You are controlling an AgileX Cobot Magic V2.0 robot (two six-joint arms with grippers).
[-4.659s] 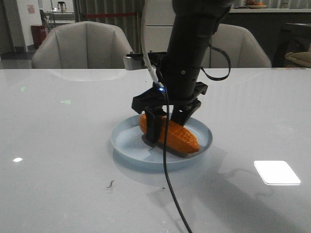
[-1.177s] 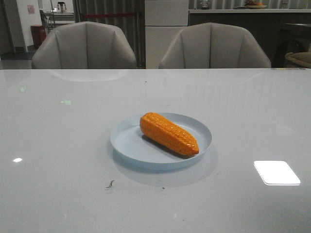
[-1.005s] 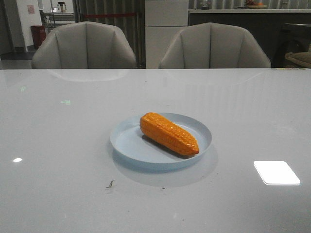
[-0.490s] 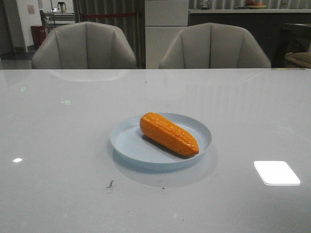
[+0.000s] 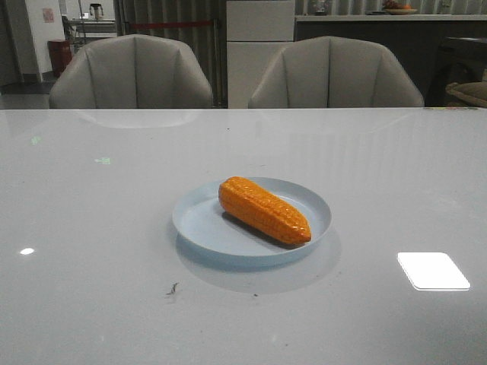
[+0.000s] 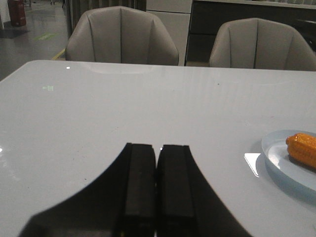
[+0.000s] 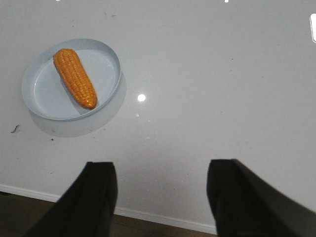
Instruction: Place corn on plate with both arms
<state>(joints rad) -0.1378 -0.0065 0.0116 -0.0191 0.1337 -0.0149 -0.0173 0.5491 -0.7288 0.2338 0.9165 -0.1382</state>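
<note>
Corn cob [image 5: 264, 209] lying on blue plate [image 5: 199, 226]; my left end effector [image 6: 158, 190] clenched empty, right end effector [image 7: 163, 197] released; a careless sweep could knock it off

- You face a broad, glossy white table [image 5: 91, 228] that fills most of the front view, with a bright rectangular patch of reflected light [image 5: 433, 271] on its near right part.
- Beyond its far edge you have two padded grey armchairs, one at the left [image 5: 131, 72] and one at the right [image 5: 335, 73], both turned towards you.
- Between them stands a white panelled cabinet [image 5: 260, 42].
- Behind the right chair runs a dark counter [image 5: 380, 30] with a pale top.
- At far left you can see a red bin [image 5: 59, 55] on a grey floor and a white wall [image 5: 47, 23].
</note>
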